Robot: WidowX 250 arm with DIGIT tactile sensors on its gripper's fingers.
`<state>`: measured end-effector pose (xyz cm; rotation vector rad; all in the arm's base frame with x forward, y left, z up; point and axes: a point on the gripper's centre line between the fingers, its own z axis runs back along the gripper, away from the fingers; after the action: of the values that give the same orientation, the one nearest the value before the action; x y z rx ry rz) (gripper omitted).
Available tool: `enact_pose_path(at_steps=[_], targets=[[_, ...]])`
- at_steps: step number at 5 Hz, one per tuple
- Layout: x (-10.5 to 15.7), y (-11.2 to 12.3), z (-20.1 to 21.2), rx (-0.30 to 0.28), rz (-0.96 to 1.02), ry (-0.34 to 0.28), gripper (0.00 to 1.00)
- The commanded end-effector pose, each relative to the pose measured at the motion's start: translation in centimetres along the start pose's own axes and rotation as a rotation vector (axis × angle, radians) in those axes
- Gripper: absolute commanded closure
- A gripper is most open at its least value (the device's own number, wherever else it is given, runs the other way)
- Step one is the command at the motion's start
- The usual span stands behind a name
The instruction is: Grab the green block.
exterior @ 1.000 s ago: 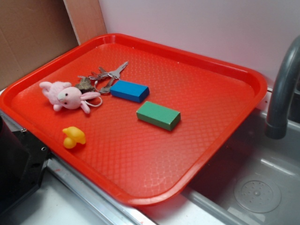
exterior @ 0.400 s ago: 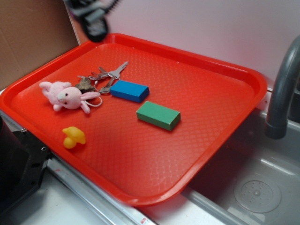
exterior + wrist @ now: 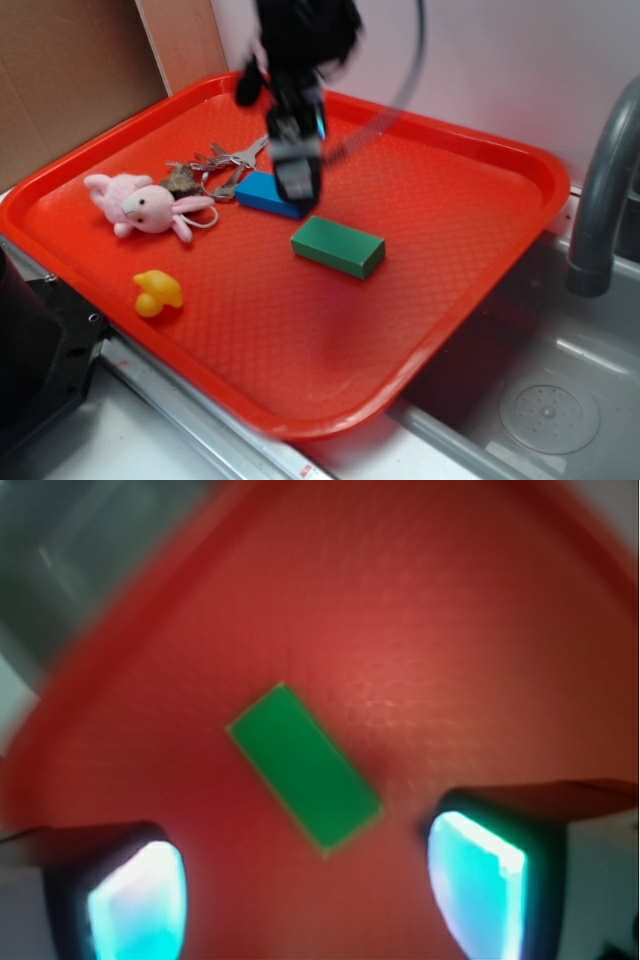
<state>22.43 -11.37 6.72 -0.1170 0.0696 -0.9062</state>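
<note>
The green block [image 3: 338,246] is solid matte green, the blue block [image 3: 262,193] plain blue. They lie on a red tray [image 3: 470,150] with a fine diamond texture — alongside a pink bunny [image 3: 145,205], a yellow duck [image 3: 157,292] and silver keys [image 3: 232,160]. The claw [image 3: 296,185] is black — its fingers [image 3: 137,900] glow cyan in the wrist view.

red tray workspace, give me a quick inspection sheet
surface: red tray, textured, resting partly over a sink
job's things: green block lying flat on the tray, untouched
clutter: blue block, keys, pink plush bunny, yellow duck
grippers: hand blurred, above the blue block; in the wrist view fingers spread, green block between them, not gripped
cables: black cable trailing from the arm
surroundings: grey faucet, cardboard, white wall
</note>
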Motion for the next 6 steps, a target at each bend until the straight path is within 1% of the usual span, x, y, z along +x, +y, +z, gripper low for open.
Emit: enact_pose_path(at_steps=[1,2,3,4,5,6], targets=[[0.4,-2.7,-3.2,0.121,-0.331,0.032,0.0],[-0.1,-2.8,-3.8,0.122,-0.328,0.058,0.0],[-1.3,-2.0,-4.3,0.108,-0.267,0.062,0.0],[-1.5,-1.5,-4.8,0.104,-0.222,0.097,0.1],[-1.7,-1.4,-4.8,0.112,-0.157,0.107,1.0],[-2.1,-1.2,-3.9,0.097,-0.12,0.095,1.0]])
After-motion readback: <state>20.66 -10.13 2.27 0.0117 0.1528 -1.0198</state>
